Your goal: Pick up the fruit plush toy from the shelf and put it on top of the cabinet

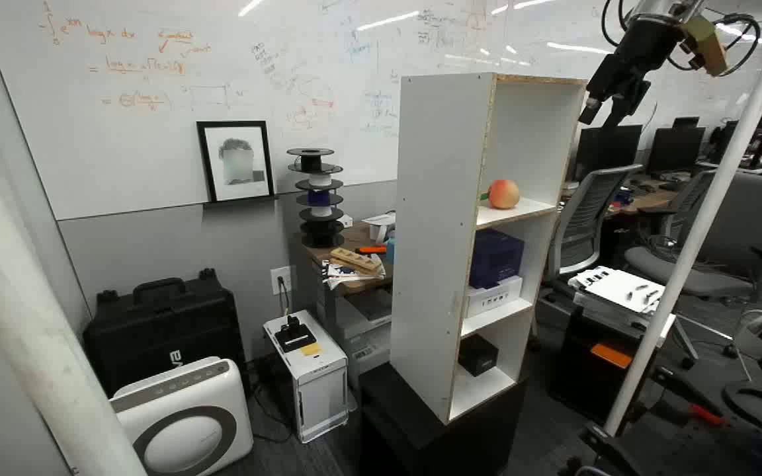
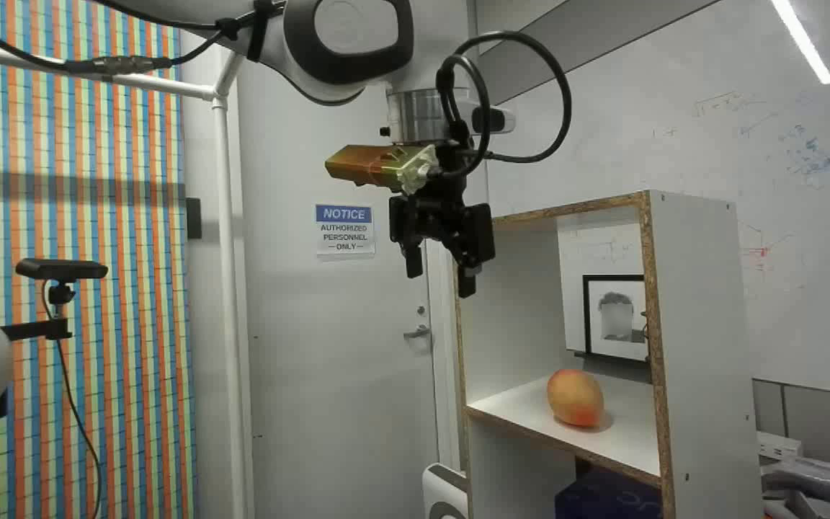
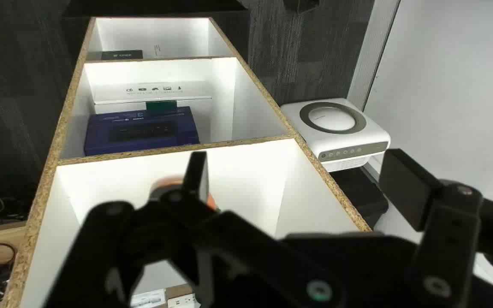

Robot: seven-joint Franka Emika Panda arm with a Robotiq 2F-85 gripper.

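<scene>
At the left of an exterior view, a black hard case (image 1: 163, 324) stands, and in front of it is a white appliance (image 1: 189, 423) with a round panel. To the right of them, a stack of spools (image 1: 318, 198) stands upright.

Next comes the cabinet (image 1: 440, 231). It stands upright on a black base (image 1: 480, 446) and shows three compartments. The fruit plush toy (image 1: 504, 194) is in the top compartment (image 1: 533, 139), where it rests on the shelf (image 1: 532, 207). Here it looks almost round, and a small green piece, like a leaf, points from it to the left. In an exterior view the toy (image 2: 575, 398) has more the form of an egg: its long axis is steep and leans from upper left to lower right, with a red patch at the lower end.

The middle compartment (image 1: 538, 258) contains a white box (image 1: 495, 299), and a dark blue box (image 1: 497, 258) lies on top of it. The bottom compartment (image 1: 512, 344) contains a small black box (image 1: 478, 355).

In an exterior view the gripper (image 1: 599, 118) appears to the right of the cabinet's top, higher than the toy and apart from it. Its two fingers (image 2: 466, 282) are spread, as both exterior views show; in the wrist view they are wide apart, and one of them hides a large part of the toy.
</scene>
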